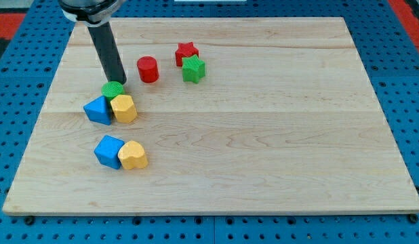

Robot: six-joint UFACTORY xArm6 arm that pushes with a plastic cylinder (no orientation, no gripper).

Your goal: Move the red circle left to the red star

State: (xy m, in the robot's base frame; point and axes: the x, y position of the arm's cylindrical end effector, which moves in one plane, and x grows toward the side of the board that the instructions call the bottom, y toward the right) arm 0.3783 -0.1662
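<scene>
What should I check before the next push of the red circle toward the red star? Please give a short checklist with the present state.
1. My tip is on the view's left of the red circle: ok.
2. Tip touches the circle: not ok, a gap shows.
3. Path from circle to the red star is free: ok.
4. Green star clear of the target: not ok, it touches the red star.
5. Tip clear of the green circle: cannot tell, they look very close.

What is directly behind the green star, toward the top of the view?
The red star sits just behind the green star, apparently touching it. The green star covers the red star's lower right edge, so that part is hidden. The red circle stands apart, to their left.
</scene>
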